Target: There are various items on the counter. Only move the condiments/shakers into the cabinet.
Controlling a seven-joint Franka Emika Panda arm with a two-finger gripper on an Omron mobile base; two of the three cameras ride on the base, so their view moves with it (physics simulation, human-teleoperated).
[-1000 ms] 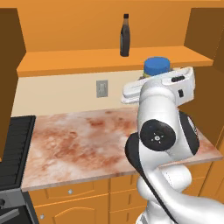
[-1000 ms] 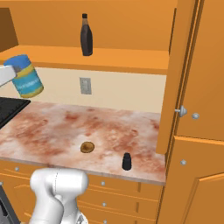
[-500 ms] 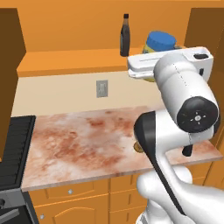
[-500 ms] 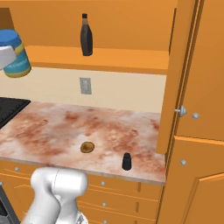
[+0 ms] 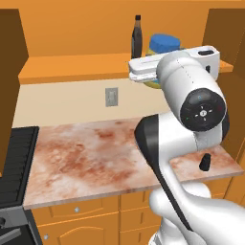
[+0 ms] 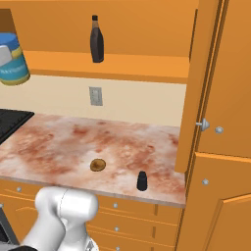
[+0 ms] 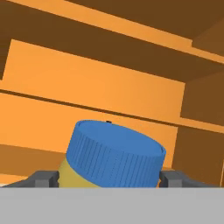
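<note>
While the gripper clenches the blue-lidded jar by its body (fingers on either side), the jar hangs in the air at shelf height before the cabinet. On that shelf stands the dark brown bottle; the black shaker and pastry sit near each other on the counter.

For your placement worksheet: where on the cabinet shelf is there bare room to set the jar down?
The shelf board is bare from the dark brown bottle rightward to the side panel. The gripper holds the blue-lidded jar by its body.
</note>
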